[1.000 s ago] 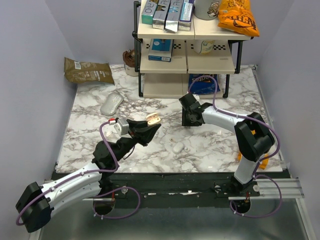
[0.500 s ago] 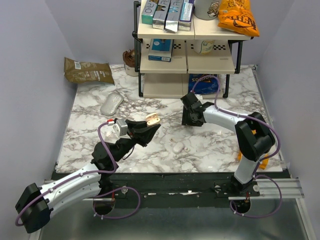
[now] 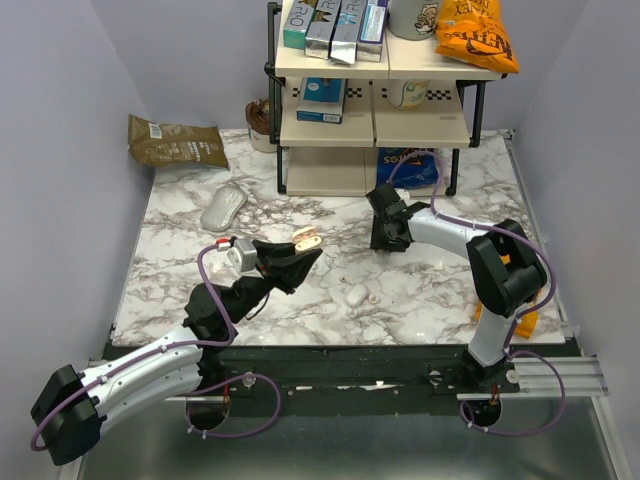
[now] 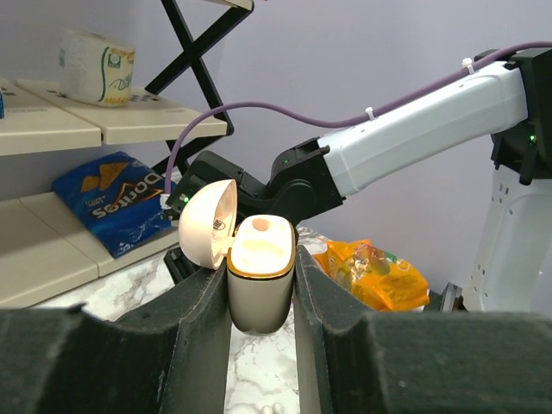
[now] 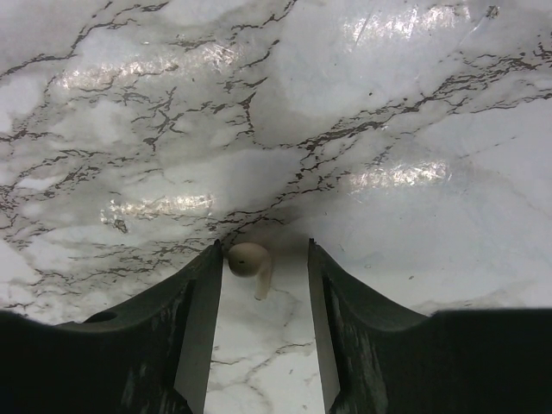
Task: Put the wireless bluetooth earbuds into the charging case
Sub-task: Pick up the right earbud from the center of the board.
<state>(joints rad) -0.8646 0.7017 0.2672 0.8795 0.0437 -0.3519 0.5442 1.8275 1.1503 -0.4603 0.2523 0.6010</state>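
My left gripper (image 3: 303, 252) is shut on the charging case (image 3: 307, 240), held upright above the table. In the left wrist view the beige, gold-rimmed case (image 4: 259, 289) sits between both pads with its lid (image 4: 210, 226) flipped open to the left, and a tan round spot shows in its top. My right gripper (image 3: 384, 242) points down at the table near the shelf rack. In the right wrist view one of the wireless bluetooth earbuds (image 5: 248, 261) lies on the marble between the open fingers (image 5: 263, 252). It touches the left finger (image 5: 207, 293) and a gap separates it from the right one.
A small white oval object (image 3: 356, 296) lies on the marble between the arms. A white mouse (image 3: 223, 208) and a brown bag (image 3: 175, 142) are at the back left. The shelf rack (image 3: 370, 110) with a blue chip bag (image 3: 408, 168) stands behind. An orange packet (image 4: 375, 269) lies by the right arm's base.
My right gripper has shifted slightly to the right and back along the table. The left arm and the case have stayed put.
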